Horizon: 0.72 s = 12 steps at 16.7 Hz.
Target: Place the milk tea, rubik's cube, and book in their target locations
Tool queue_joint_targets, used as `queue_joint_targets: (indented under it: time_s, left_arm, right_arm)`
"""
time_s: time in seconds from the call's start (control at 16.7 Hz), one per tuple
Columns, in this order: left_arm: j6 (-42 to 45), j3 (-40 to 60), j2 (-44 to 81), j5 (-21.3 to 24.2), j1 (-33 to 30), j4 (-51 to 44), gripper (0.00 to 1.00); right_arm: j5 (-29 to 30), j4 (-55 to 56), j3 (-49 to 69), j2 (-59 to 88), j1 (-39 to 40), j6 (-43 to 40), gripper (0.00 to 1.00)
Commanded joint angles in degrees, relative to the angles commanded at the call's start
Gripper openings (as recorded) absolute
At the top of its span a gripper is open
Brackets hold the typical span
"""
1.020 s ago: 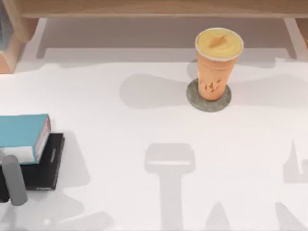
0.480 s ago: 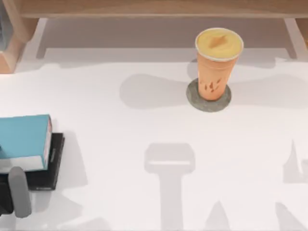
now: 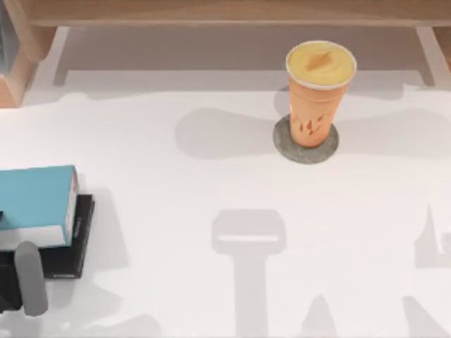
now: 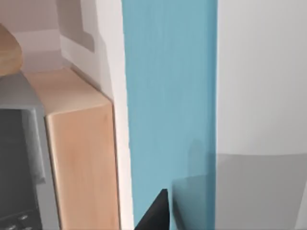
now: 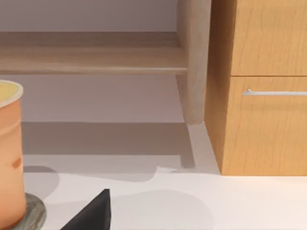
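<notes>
Since a moment ago our book (image 3: 36, 201) has shifted only slightly on the black book (image 3: 67, 257) at the desk's (image 3: 211, 183) left; stiff, heavy, best gripped across its spine. We cannot tell our jaws' state.

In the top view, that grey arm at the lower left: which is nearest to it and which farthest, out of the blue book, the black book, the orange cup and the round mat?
Measured from the left gripper, at the table's left edge:
1. The black book, right beside it, under the blue one.
2. The book, stacked on top, just beyond.
3. The milk tea and the round mat under it, far right; too close together to rank.
</notes>
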Motion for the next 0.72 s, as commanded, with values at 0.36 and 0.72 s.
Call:
queue_joint_targets:
  time_s: [0.36,0.72]
  left_arm:
    - [0.0,0.0,0.0,0.0,0.0,0.0,0.38]
    - [0.0,0.0,0.0,0.0,0.0,0.0,0.83]
  right_arm:
    - [0.0,0.0,0.0,0.0,0.0,0.0,1.0]
    - [0.0,0.0,0.0,0.0,0.0,0.0,1.0]
